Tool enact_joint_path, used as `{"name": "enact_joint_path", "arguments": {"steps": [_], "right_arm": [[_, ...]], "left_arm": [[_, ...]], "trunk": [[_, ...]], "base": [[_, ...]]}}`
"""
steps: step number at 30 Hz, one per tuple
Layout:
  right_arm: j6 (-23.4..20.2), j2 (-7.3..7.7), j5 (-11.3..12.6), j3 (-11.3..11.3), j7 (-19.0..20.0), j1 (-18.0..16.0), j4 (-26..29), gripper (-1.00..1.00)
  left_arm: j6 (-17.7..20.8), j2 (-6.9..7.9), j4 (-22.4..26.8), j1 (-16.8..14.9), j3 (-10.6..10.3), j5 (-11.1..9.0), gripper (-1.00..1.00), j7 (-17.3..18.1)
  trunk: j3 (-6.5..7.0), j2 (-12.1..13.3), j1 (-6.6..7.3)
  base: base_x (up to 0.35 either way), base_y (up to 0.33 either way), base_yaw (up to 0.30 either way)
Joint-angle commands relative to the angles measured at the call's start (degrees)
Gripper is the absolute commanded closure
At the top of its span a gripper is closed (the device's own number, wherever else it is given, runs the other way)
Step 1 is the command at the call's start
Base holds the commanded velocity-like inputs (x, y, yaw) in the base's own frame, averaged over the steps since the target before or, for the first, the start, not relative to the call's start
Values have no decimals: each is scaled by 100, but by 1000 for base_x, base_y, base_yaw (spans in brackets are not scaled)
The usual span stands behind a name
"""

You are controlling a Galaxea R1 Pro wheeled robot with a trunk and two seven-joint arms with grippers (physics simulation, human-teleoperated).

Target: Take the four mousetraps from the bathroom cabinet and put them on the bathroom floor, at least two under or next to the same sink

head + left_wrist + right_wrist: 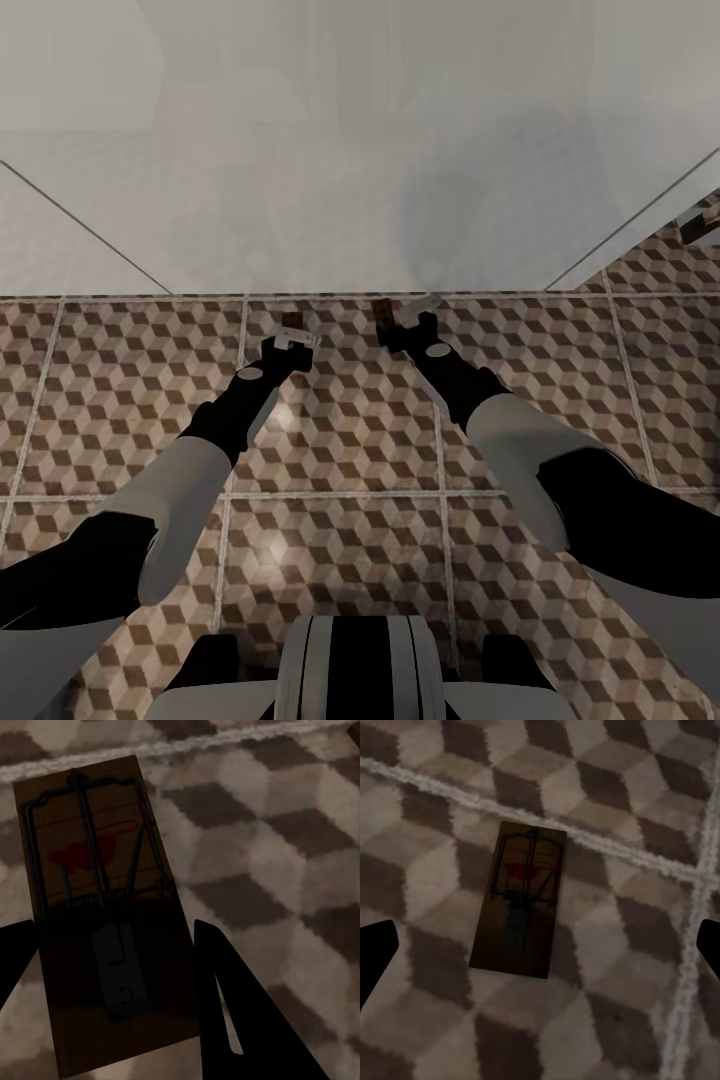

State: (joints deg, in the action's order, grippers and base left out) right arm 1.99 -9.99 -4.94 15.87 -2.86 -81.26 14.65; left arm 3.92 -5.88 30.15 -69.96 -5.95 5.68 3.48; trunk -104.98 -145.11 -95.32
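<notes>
Both arms reach forward and down over the bathroom floor (340,450), toward the foot of a large white unit (360,150) whose identity I cannot tell from here. In the left wrist view, a mousetrap (105,907) is held just above the patterned tiles between the dark fingers (240,1012) of the left pincer (296,342), which is closed on its long edges — the board is not yet set down. In the right wrist view, a second mousetrap (519,900) lies flat just short of a pale grout line, with the right pincer (408,322) spread wide and well above it.

The step in hand looks like placing the left trap on the floor. To do it well, lower the board flat to the tiles, open the left pincer, then lift it straight up — no sideways drag, since the light boards would slide on smooth tile. The left one needs most care, its fingers being still closed on the board's long edges. Both traps are near the white unit's base, so backing away should be gentle.
</notes>
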Motion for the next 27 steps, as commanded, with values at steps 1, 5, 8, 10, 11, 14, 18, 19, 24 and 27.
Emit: {"name": "enact_joint_path", "arguments": {"steps": [1,5,8,10,11,14,18,19,24,27], "right_arm": [[15,-1,-51,10,-30,-4,-10,-100],[24,-1,-54,9,-30,-4,-29,-100],[28,-1,-55,8,-30,-4,-41,-100],[28,-1,-54,9,-30,-4,-44,-100],[29,-1,-53,9,-30,-4,-46,-100],[29,-1,-54,6,-30,-4,-49,-100],[29,-1,-53,6,-30,-4,-49,-100],[29,-1,-52,5,-30,-4,-50,-100],[31,-1,-55,4,-30,-4,-50,-100],[31,-1,-52,4,-30,-4,-50,-100]], "left_arm": [[29,-1,14,0,6,74,100,4],[29,-1,16,0,8,74,100,4],[29,-1,13,0,8,74,100,4],[29,-1,11,0,9,74,100,4],[29,-1,10,0,10,74,100,4],[29,-1,9,0,7,79,100,3],[29,-1,9,0,7,83,100,1],[29,-1,9,0,7,86,100,0],[29,-1,13,0,6,95,-100,-4],[29,-1,15,0,6,98,-100,-5]], "trunk": [[-3,-1,1],[-3,-1,1],[-3,-1,1],[-3,-1,1],[-3,-1,1],[-3,-1,1],[-3,-1,1],[-3,-1,1],[-3,-1,1],[-3,-1,1]], "base": [[0,0,0],[0,0,0],[0,0,0],[0,0,0],[0,0,0],[0,0,0],[0,0,0],[0,0,0],[0,0,0],[0,0,0]]}}
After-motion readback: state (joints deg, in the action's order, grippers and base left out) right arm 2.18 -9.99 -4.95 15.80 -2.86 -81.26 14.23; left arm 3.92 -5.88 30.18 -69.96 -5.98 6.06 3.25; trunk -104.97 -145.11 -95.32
